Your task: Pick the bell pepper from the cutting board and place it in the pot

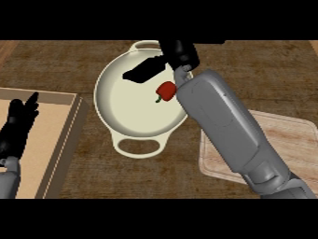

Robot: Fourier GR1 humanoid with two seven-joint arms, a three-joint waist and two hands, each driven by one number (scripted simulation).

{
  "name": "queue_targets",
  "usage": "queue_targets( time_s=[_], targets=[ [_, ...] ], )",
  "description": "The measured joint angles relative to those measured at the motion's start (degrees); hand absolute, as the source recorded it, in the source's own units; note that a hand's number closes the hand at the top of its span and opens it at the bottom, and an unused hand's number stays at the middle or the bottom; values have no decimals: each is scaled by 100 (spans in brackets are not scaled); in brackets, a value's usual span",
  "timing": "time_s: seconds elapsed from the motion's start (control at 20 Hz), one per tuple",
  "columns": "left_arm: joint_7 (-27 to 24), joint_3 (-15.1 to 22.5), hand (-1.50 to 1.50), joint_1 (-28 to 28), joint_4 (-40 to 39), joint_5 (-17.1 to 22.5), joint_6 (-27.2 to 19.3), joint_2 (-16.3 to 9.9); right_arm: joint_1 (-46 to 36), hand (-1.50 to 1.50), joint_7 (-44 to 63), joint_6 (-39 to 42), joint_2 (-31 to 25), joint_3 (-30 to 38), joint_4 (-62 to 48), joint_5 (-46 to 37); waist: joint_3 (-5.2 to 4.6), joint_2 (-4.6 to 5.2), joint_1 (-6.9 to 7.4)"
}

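The red bell pepper lies inside the cream oval pot, near its right wall and close against my right forearm. My right hand hovers over the far part of the pot with its fingers spread, and its thumb points left over the pot's floor. It is open and holds nothing, and the pepper sits just below it, apart from the fingers. The pale wooden cutting board at the right has nothing on the part that shows; my right forearm covers its left side.
My left hand rests open at the left, fingers up, over a tan tray with a wooden rim. The pot's near handle points toward me. Dark wood-grain counter surrounds everything.
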State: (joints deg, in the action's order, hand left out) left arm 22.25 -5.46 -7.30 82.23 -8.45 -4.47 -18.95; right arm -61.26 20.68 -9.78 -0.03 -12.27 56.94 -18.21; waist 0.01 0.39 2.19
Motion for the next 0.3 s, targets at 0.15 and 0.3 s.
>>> queue_targets(
  time_s=[0.15,0.3],
  targets=[
    [-3,-14,0,-9,-23,-20,-34,33,-8,-150,-320,-444,0,366,-112,262,0,0,-42],
    [-25,2,0,60,2,-86,-121,109,163,-150,-593,-674,-92,681,-50,402,0,-16,-113]
  ],
)
